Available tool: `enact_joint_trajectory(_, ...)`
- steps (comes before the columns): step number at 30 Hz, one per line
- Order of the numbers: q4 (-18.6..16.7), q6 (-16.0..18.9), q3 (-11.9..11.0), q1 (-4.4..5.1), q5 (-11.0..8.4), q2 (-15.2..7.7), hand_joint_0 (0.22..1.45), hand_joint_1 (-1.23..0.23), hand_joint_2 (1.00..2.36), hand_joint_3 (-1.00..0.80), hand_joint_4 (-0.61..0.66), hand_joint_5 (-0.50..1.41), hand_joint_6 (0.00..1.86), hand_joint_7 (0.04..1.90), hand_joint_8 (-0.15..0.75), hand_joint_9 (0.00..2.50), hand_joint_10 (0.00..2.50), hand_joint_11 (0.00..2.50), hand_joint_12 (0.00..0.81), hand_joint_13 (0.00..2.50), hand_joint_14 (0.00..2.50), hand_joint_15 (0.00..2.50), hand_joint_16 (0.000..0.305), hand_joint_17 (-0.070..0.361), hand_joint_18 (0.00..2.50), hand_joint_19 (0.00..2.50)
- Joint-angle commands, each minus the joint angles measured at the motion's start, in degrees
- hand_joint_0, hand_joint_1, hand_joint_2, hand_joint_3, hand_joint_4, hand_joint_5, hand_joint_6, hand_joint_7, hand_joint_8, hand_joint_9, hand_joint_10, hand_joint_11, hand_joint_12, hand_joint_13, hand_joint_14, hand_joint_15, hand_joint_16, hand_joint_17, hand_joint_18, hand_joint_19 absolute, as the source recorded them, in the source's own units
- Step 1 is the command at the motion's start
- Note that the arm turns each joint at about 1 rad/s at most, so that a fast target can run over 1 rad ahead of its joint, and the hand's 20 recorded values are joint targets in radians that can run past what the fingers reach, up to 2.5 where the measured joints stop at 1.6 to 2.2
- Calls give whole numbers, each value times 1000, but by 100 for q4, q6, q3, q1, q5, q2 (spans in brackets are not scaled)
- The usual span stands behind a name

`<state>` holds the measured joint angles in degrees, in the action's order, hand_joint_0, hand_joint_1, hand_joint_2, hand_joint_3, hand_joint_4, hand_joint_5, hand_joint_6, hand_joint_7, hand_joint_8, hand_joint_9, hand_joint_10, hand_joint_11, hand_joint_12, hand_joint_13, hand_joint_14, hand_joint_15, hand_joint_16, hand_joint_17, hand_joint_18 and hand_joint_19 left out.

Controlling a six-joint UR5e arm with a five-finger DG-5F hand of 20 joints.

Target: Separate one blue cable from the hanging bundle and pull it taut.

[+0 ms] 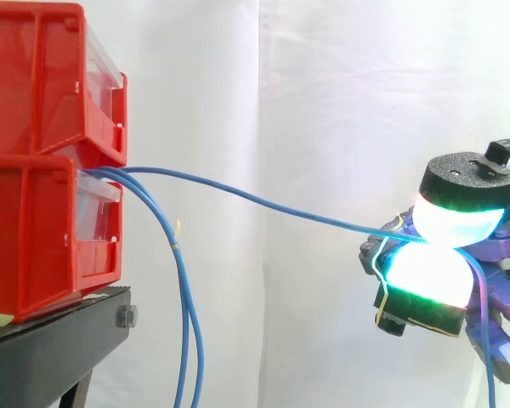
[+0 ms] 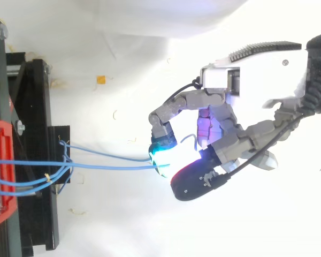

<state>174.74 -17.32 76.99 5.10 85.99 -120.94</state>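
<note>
One blue cable (image 1: 280, 208) ran out from the front of the lower bin (image 1: 34, 238), clear of the bundle (image 1: 187, 340), and sloped down to the right in a shallow curve, nearly straight with a slight sag. And there it was, pinched between two glowing fingers (image 1: 429, 276), one pad above and one below, the hand (image 2: 219, 123) clamped on it. Its loose end dropped away past the hand. The bundle hung down beside the stand (image 1: 51, 340). Two red bins sat stacked on that stand, with a white curtain (image 1: 340, 85) behind.
</note>
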Motion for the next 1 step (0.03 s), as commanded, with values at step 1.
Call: enact_joint_trajectory(1, -19, 0, 0, 9, -4, 0, 742, -727, 1015, -105, 4, 153, 504, 1340, 186, 2145, 28, 732, 307, 1511, 21, 690, 72, 161, 1105, 450)
